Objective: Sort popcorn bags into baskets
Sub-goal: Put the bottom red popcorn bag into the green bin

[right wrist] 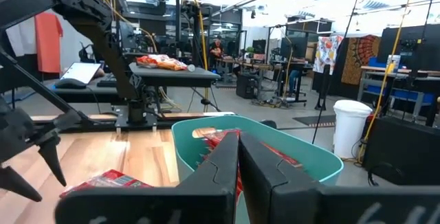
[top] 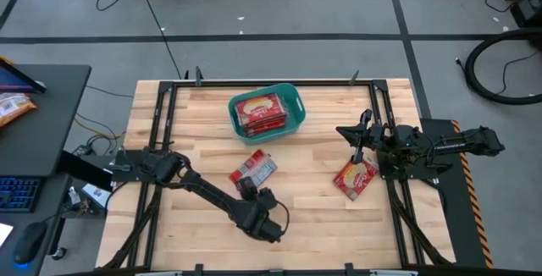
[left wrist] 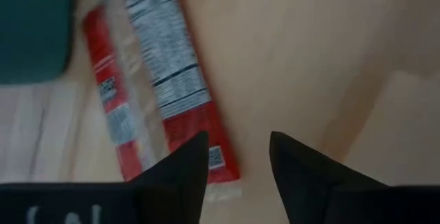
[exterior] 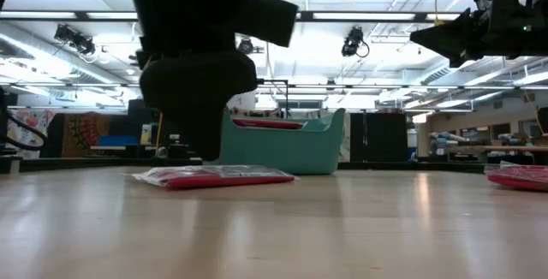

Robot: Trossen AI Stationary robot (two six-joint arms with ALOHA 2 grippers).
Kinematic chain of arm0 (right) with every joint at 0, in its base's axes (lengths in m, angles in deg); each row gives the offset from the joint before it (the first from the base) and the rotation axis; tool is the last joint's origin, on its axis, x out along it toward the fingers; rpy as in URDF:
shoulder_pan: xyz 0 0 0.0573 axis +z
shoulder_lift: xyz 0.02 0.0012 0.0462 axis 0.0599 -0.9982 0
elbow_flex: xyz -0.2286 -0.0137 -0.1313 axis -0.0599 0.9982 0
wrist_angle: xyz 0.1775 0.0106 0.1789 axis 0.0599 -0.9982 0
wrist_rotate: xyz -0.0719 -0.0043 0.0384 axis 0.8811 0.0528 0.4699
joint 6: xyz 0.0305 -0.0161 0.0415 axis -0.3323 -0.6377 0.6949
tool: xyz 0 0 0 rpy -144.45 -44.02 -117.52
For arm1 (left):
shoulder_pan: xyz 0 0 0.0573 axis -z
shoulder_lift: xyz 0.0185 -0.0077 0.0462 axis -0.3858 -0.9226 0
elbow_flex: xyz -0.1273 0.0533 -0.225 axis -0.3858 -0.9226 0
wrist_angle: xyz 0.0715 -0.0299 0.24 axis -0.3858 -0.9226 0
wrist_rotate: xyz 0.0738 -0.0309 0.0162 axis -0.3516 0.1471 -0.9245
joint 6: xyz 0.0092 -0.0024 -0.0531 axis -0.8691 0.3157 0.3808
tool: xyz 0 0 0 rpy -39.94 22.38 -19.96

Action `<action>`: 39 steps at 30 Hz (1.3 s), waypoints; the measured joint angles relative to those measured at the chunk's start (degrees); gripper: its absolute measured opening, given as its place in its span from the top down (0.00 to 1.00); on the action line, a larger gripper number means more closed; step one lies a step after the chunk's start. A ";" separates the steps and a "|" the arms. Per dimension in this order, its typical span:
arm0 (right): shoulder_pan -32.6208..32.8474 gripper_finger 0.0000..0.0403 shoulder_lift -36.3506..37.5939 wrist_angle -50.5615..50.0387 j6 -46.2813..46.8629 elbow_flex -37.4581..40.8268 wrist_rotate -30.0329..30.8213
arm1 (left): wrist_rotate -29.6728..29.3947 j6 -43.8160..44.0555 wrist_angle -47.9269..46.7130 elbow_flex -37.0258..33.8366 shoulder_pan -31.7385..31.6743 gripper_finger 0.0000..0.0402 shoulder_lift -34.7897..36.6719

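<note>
One popcorn bag (top: 252,168) lies flat near the table's middle, grey-white printed back up (left wrist: 151,93). My left gripper (top: 248,190) is open just over its near end (left wrist: 237,152), one finger above the bag's corner and the other above bare wood; I see no touch. A second bag (top: 356,177), picture side up, lies flat to the right. The teal basket (top: 294,107) stands at the far middle with red bags (top: 258,112) inside. My right gripper (top: 343,130) is shut (right wrist: 239,157), raised over the table beside the second bag and facing the basket (right wrist: 289,148).
Dark frame rails (top: 161,132) run along the left and right sides of the wooden table (top: 322,217). Bare wood lies between the two loose bags and along the near edge. A desk with a keyboard (top: 17,193) stands off the table's left.
</note>
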 joint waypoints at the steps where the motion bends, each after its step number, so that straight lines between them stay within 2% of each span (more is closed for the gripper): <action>1: -0.02 0.95 0.00 0.02 -0.02 0.00 0.00 | -1.05 2.09 -0.36 -0.02 0.06 0.59 0.00; 4: -0.02 0.95 0.00 0.00 0.00 0.00 0.00 | -2.62 6.83 -1.34 0.01 -0.05 0.54 0.00; 8: 0.00 0.95 0.00 -0.02 -0.02 0.00 0.00 | -3.48 7.15 0.58 0.08 -0.59 0.50 -1.17; 17: -0.02 0.95 0.00 0.02 0.00 0.00 0.00 | -4.19 7.22 -0.97 0.14 -0.78 0.50 -5.17; 26: -0.02 0.95 0.00 -0.02 -0.02 0.00 0.00 | -2.53 8.71 -1.96 0.18 -1.10 0.50 -5.01; 28: -0.02 0.95 0.00 -0.02 0.00 0.00 0.00 | -2.15 9.06 -2.59 0.01 -0.85 0.51 -4.05; 33: -0.02 0.95 0.00 -0.02 -0.02 0.00 0.00 | -5.46 9.31 -3.37 0.12 -0.38 0.57 0.11; 39: -0.02 0.95 0.00 -0.01 -0.02 0.00 0.00 | -6.73 8.33 -7.51 0.09 -0.12 0.64 0.61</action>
